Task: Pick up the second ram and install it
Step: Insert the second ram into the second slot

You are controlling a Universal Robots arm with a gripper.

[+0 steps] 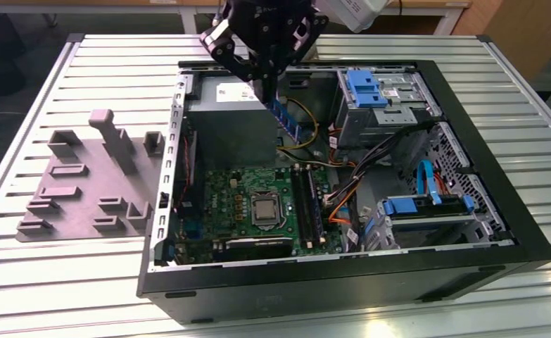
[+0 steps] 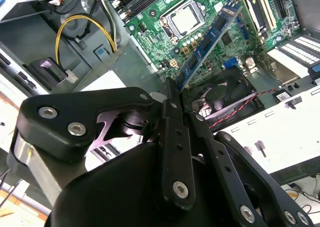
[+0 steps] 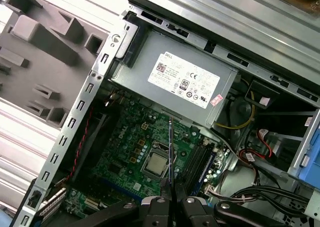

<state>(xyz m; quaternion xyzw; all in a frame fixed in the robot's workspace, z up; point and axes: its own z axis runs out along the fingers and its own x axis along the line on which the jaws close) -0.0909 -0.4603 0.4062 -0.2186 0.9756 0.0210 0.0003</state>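
The second ram (image 1: 290, 121) is a thin blue-green stick with black chips. It hangs tilted above the open computer case (image 1: 350, 271), with my gripper (image 1: 267, 93) shut on its upper end. In the second wrist view the ram (image 2: 210, 41) runs out from between the black fingers (image 2: 169, 94) over the green motherboard (image 2: 165, 42). The first wrist view shows the ram (image 3: 170, 149) edge-on, above the processor socket (image 3: 156, 163) and beside the black memory slots (image 3: 197, 162). In the exterior view those memory slots (image 1: 308, 204) lie below the stick, towards the front of the case.
A grey moulded fixture (image 1: 87, 176) lies on the slatted table at the exterior view's left. Inside the case are the power supply (image 3: 185, 82), blue drive brackets (image 1: 369, 88) (image 1: 426, 205), loose coloured cables (image 1: 350, 204) and a black fan (image 2: 227, 89).
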